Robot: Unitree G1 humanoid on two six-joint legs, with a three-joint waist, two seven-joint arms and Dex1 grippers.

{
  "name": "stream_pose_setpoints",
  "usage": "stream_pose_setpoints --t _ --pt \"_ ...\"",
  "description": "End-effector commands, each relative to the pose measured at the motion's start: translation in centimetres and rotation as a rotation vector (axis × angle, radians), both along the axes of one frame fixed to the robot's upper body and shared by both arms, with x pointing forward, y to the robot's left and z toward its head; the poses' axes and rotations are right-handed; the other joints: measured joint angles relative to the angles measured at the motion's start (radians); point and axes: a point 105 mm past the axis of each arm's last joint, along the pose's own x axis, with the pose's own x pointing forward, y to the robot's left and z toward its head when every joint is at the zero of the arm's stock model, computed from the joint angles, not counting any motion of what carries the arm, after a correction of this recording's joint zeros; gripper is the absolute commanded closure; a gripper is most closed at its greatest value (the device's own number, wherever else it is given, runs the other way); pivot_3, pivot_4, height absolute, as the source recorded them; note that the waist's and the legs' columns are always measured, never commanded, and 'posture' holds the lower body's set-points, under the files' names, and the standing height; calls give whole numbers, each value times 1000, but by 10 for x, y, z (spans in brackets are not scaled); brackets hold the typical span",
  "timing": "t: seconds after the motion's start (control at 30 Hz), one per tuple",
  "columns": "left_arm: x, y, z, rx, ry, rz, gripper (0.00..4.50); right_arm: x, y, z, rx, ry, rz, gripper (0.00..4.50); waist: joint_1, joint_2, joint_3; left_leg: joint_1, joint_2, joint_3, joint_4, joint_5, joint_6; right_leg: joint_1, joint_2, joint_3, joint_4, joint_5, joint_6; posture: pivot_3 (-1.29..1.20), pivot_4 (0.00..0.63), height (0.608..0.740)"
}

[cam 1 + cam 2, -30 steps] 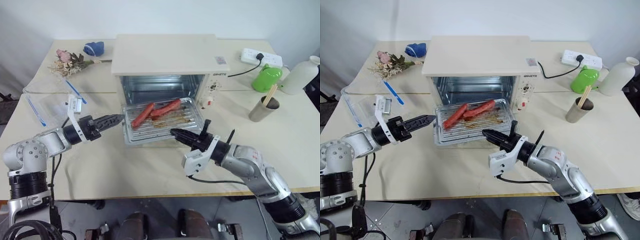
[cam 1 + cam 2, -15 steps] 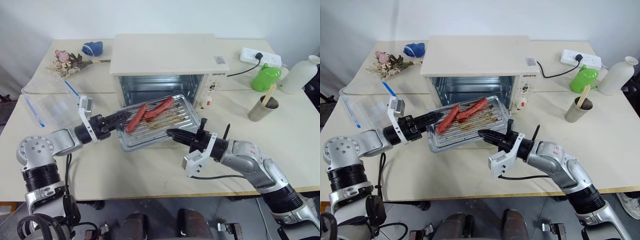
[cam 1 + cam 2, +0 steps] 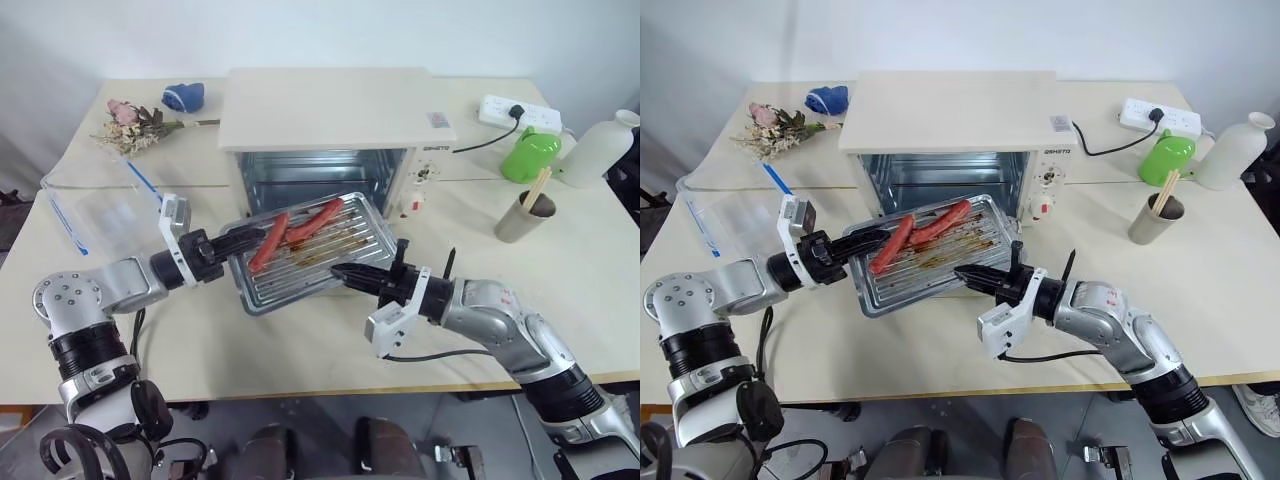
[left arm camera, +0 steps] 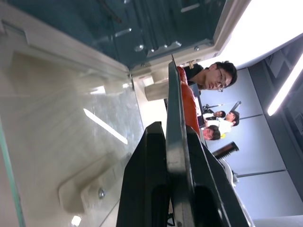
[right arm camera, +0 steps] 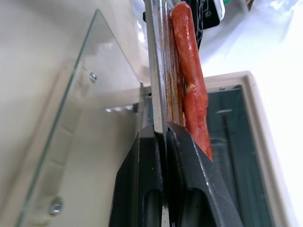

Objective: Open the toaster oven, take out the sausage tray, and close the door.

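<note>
The cream-white toaster oven (image 3: 335, 110) stands at the table's middle back, its shiny inside showing. Its glass door (image 5: 85, 94) lies folded down in front, under the lifted tray. The silvery ribbed sausage tray (image 3: 330, 265) hangs in front of the opening, slightly tilted, with two red sausages (image 3: 266, 242) on it. My left gripper (image 3: 240, 243) is shut on the tray's left edge. My right gripper (image 3: 338, 270) is shut on its front edge. In the right wrist view the tray's rim (image 5: 156, 71) runs between my black fingers (image 5: 189, 170).
A clear plastic box with blue clips (image 3: 95, 205) sits at the left. Dried flowers (image 3: 135, 118) and a blue object (image 3: 183, 96) lie at the back left. A power strip (image 3: 515, 112), a green object (image 3: 530, 155), a white bottle (image 3: 600, 150) and a cup with chopsticks (image 3: 525, 215) stand at the right.
My left gripper has come in and shut on the tray's left edge. The tray has shifted a little to the left, held at both edges.
</note>
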Motion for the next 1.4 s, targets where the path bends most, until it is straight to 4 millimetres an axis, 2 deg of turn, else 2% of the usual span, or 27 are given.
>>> stream_pose_setpoints --t 0.03,0.07,0.1,0.3,0.43,0.53,0.67,0.8,1.0,1.1,1.2,1.4 --pt "-7 15 -3 -32 24 40 4500 -9 -4 22 131 52 24 3885 0 0 0 0 0 -1 0 0 0 0 0 0 0 0 0 0 150 740" --pt "-9 19 -5 -40 33 58 4500 -10 -6 22 123 62 24 3760 0 0 0 0 0 0 0 0 0 0 0 1 0 0 0 0 150 740" --pt "-12 25 -7 -61 40 77 4500 -10 -9 20 115 87 24 3453 -1 0 0 0 0 0 0 0 0 0 0 1 0 0 0 0 150 740" --pt "-31 45 -13 -152 72 208 4500 -13 -23 18 121 153 22 1414 -2 0 0 2 1 0 0 0 -1 0 0 6 1 0 0 0 150 740" --pt "-57 62 -27 -202 86 312 4500 -8 -48 11 119 260 -25 31 -1 0 0 2 0 -2 0 -1 -1 2 -2 9 0 0 0 0 150 740" --pt "-79 80 -28 -274 33 393 4500 5 -73 10 160 347 -92 31 1 0 0 2 0 -2 0 -1 -1 4 -2 8 -3 0 0 0 150 740" --pt "-98 93 -33 -314 14 475 4500 18 -92 7 199 400 -151 999 2 0 0 3 1 -2 0 -1 0 7 -1 7 -8 -1 -2 0 150 740" --pt "-121 97 -46 -348 26 558 4500 22 -112 -17 190 533 -221 2459 0 0 0 4 1 -1 0 -2 0 8 -2 8 -9 -1 -2 0 150 740" --pt "-146 103 -56 -408 18 698 4500 33 -128 -34 261 656 -299 4422 0 0 0 4 1 -1 0 -3 1 10 -2 8 -13 -1 -2 0 150 740" --pt "-162 109 -60 -482 -11 849 4500 44 -129 -47 310 804 -332 4466 -2 0 0 5 3 -1 0 -3 0 12 -3 8 -21 -1 -3 0 150 740" --pt "-168 108 -61 -544 -38 941 4500 49 -128 -56 363 925 -317 4466 -1 0 0 5 4 -1 0 -4 0 13 -4 7 -22 -1 -3 0 150 740" --pt "-167 108 -60 -591 -59 1003 4500 55 -108 -48 420 967 -173 4466 -1 1 0 5 3 1 0 -5 2 13 -2 7 -23 -1 -3 0 150 740"
